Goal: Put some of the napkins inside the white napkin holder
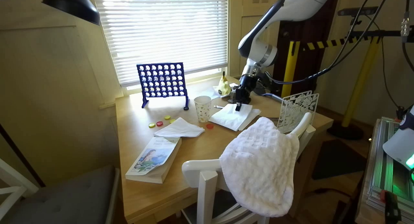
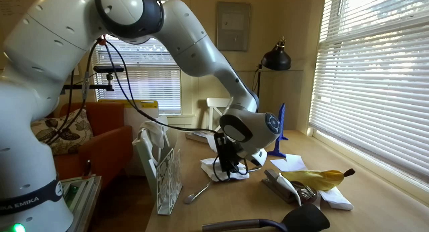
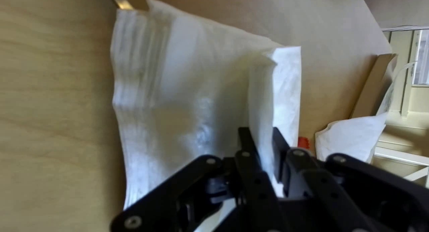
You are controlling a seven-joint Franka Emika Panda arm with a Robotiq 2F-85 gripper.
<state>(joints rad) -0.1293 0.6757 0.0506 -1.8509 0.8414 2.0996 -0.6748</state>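
Observation:
The napkins [image 1: 226, 118] lie as a low white stack on the table in both exterior views [image 2: 208, 167]. In the wrist view the napkins [image 3: 201, 68] fill the middle, with a fold standing up near their right side. My gripper [image 3: 260, 133] has its fingers close together on either side of this fold, still closing on it. In an exterior view the gripper [image 1: 238, 106] points down at the top of the stack. The white napkin holder [image 1: 299, 104] stands upright at the table's edge, apart from the gripper; it also shows in an exterior view [image 2: 167, 188]. It is out of the wrist view.
A paper cup [image 1: 203, 111] stands beside the stack. A separate folded napkin [image 1: 179, 128] touches a book [image 1: 155, 159]. A blue game board [image 1: 163, 80] stands behind. A towel [image 1: 262, 165] hangs on a chair. A spoon [image 2: 197, 193], stapler [image 2: 276, 186] and spatula [image 2: 305, 218] lie on the table.

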